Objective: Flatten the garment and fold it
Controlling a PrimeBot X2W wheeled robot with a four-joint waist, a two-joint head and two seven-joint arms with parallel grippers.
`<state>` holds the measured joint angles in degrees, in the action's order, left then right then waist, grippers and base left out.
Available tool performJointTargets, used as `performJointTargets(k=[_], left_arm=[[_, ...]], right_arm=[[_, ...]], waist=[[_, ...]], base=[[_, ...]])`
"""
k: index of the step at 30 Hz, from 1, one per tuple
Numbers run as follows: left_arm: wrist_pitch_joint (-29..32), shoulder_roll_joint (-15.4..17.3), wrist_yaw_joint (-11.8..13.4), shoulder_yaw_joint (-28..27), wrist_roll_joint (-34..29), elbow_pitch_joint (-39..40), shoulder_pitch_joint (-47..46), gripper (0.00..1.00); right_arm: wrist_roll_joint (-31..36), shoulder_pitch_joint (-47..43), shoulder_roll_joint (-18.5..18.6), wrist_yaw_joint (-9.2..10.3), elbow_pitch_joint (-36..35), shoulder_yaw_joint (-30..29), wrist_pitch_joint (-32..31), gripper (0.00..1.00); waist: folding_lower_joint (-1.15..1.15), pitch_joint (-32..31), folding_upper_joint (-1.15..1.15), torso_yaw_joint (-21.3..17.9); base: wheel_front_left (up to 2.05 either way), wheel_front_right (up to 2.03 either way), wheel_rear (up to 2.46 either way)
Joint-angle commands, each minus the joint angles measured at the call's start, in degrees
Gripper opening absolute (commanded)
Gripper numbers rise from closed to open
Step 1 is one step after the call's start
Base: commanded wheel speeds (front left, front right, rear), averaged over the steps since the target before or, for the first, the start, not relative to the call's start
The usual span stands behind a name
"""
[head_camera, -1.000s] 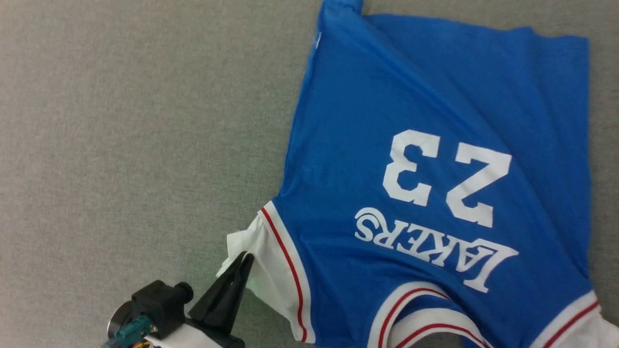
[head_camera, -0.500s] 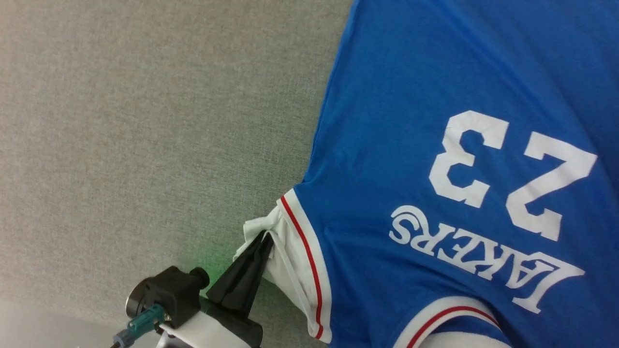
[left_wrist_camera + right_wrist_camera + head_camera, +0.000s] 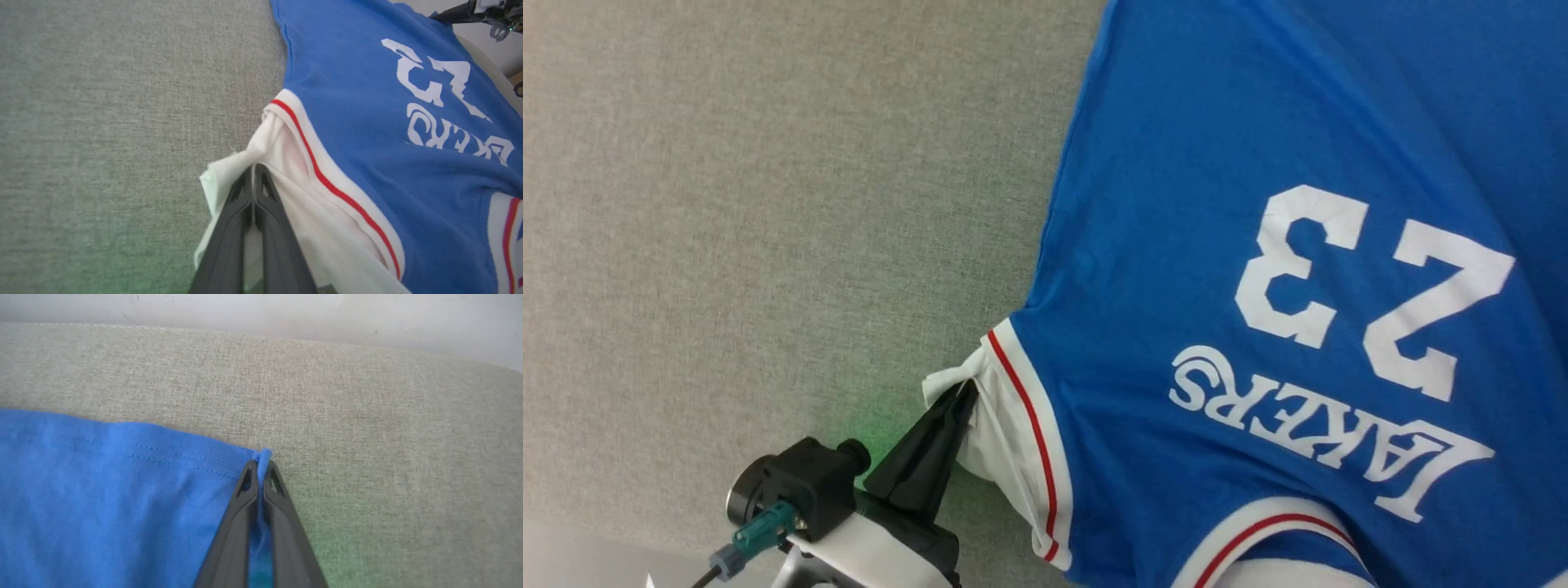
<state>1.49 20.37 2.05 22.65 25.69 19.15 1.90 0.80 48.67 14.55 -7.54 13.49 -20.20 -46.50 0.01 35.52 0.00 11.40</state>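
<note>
- Head view: royal-blue garment (image 3: 1217, 204) spread print-up over the right side of the grey-covered table (image 3: 768, 204), white "23" and "LAKERS" reading upside down toward the camera.
- Left claw (image 3: 964, 392) at lower centre-left, clenched on the bunched edge of the white sleeve (image 3: 992, 433), just outside the red-striped band (image 3: 1023, 408).
- Left wrist view: same pinch confirmed, dark fingers (image 3: 229, 237) pressed together with white cloth caught at the tips and gathered in folds around them.
- Right wrist view: right claw (image 3: 259, 467) clamped on a blue hemmed corner of the garment, a nub of cloth poking past the tips, stitched hem running off to the left.
- Around: bare grey weave left of the garment; faint green glow (image 3: 882, 433) on the table beside the left claw; black wrist housing (image 3: 796, 490) with a teal plug (image 3: 760, 531) at the bottom edge; pale wall (image 3: 261, 310) beyond the table's far edge in the right wrist view.
- In the way: left claw's fingers covering part of the sleeve, sleeve opening lost in the bunch.
- Against one second ago: whole head picture shifted, so a camera move, not a garment move; far hem and right edge, then in frame, now cut off by the borders; print larger and further right; left claw still clenched on the same sleeve edge.
</note>
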Motion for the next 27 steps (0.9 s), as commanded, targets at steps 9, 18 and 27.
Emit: performJointTargets(k=[9,18,27], left_arm=[[-0.7,1.45,2.47,-2.79,0.0,-1.27,1.45,0.0],[-2.84,2.03,4.67,-4.82,-0.02,-1.82,5.28,0.0],[-3.14,1.95,4.84,-4.56,1.08,-1.91,7.39,0.0]], right_arm=[[-11.27,-8.92,0.41,0.05,-7.73,0.25,7.7,0.0],[-17.54,-32.76,-4.9,0.05,-23.3,-15.58,6.36,0.0],[-24.73,-58.34,-11.63,0.05,-24.02,-26.01,2.62,0.0]], waist=[[-0.01,-11.6,0.0,-5.57],[-0.01,-16.04,0.0,-9.81],[-0.01,-17.17,0.0,-13.08]], base=[[0.0,0.0,0.0],[0.0,0.0,0.0],[0.0,0.0,0.0]])
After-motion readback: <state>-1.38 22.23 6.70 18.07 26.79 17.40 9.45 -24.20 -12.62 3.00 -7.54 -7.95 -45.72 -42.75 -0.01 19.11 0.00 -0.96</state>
